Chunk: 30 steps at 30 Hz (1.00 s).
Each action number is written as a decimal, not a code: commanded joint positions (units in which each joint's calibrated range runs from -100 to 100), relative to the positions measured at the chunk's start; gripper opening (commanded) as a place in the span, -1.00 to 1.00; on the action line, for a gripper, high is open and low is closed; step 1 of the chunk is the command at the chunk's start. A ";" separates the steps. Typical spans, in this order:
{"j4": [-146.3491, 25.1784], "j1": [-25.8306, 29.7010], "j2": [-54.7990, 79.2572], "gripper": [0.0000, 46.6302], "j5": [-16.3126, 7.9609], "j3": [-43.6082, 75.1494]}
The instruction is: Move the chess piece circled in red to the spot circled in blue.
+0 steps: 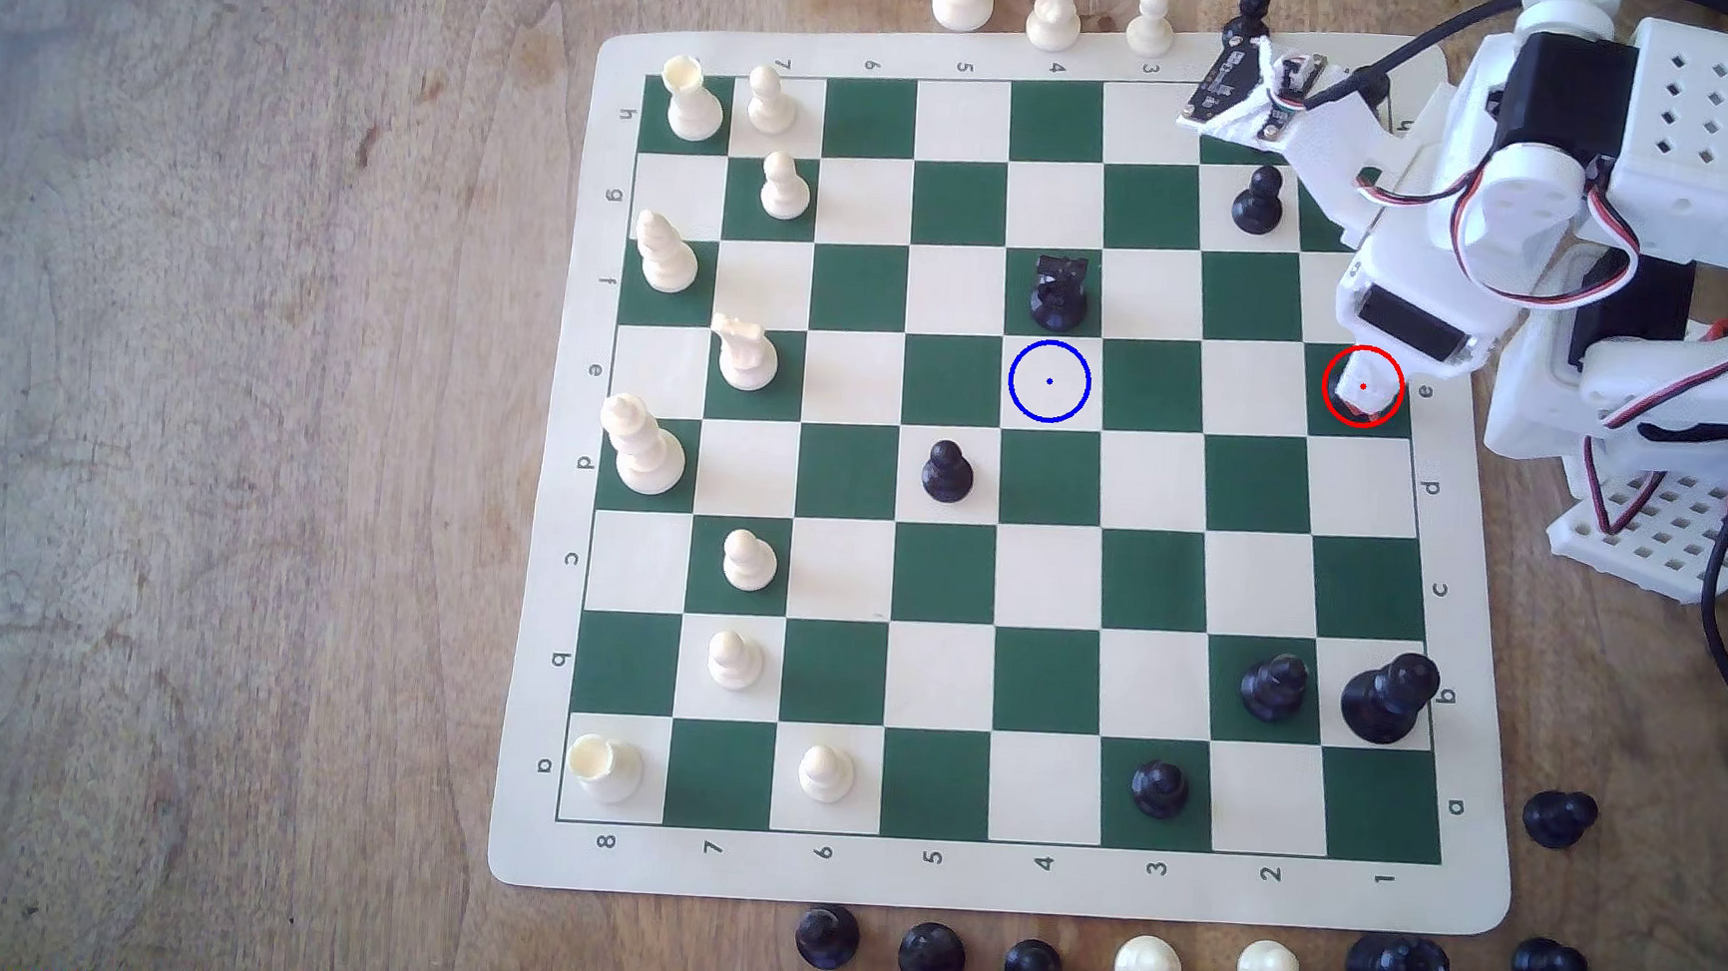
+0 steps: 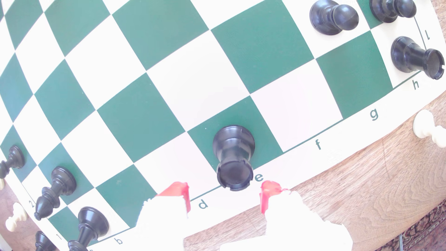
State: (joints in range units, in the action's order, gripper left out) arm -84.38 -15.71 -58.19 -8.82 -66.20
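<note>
The chess piece, a black rook with a wide round base, stands upright on the green square by the letter e at the board's edge. My gripper is open. Its two red-padded fingertips are spread on either side of the rook's top and do not touch it. In the exterior view the gripper sits inside the red ring at the board's right edge and covers most of the piece. The spot is a bare cream square ringed in blue, three squares toward the exterior view's left.
A black jagged-topped piece stands on the square just behind the spot, and a black pawn stands diagonally in front of it. Another black pawn is near the arm. White pieces line the board's left columns. Captured pieces lie off the front edge.
</note>
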 commanded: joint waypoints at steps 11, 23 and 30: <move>5.92 -0.91 1.74 -0.35 0.83 -3.79; 8.79 -0.83 3.78 -0.38 0.78 -5.42; 8.38 -0.44 4.37 -0.50 0.88 -5.42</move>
State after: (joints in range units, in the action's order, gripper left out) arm -75.78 -16.81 -54.75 -8.08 -72.25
